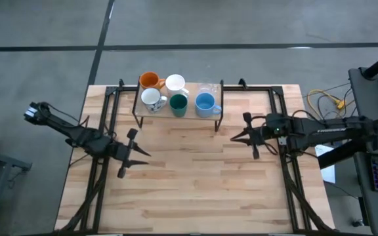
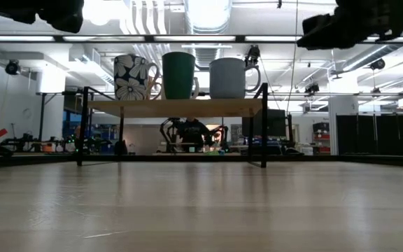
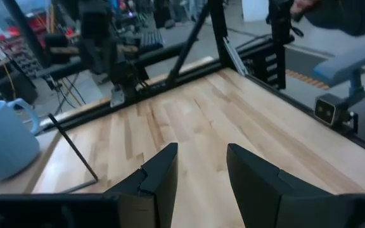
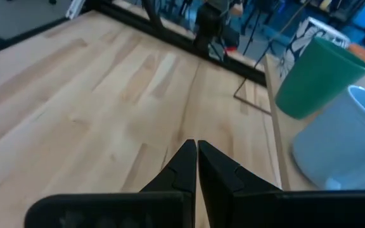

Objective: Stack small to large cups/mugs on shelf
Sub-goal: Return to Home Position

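Mugs [image 1: 178, 103] on shelf [image 2: 177, 107], left gripper [image 1: 143, 154] left of shelf, fingers apart, right gripper [image 1: 235, 138] right of shelf, fingers together.

Left gripper [image 3: 201, 149]: fingers apart, above the wooden table [image 3: 189, 117]. Light blue mug [image 3: 2, 136] stands beside a black shelf leg [image 3: 73, 147]. Right arm [image 3: 103, 44] near the table's right edge.

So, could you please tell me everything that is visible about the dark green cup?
The dark green cup looks plain, smooth and opaque, and narrows slightly toward its base. It stands upright, mouth up, on the shelf, in the front row, between the white mug with dark flower markings and the light blue mug. No handle of its own can be made out. Nothing holds it. Whether it touches its neighbours cannot be told.
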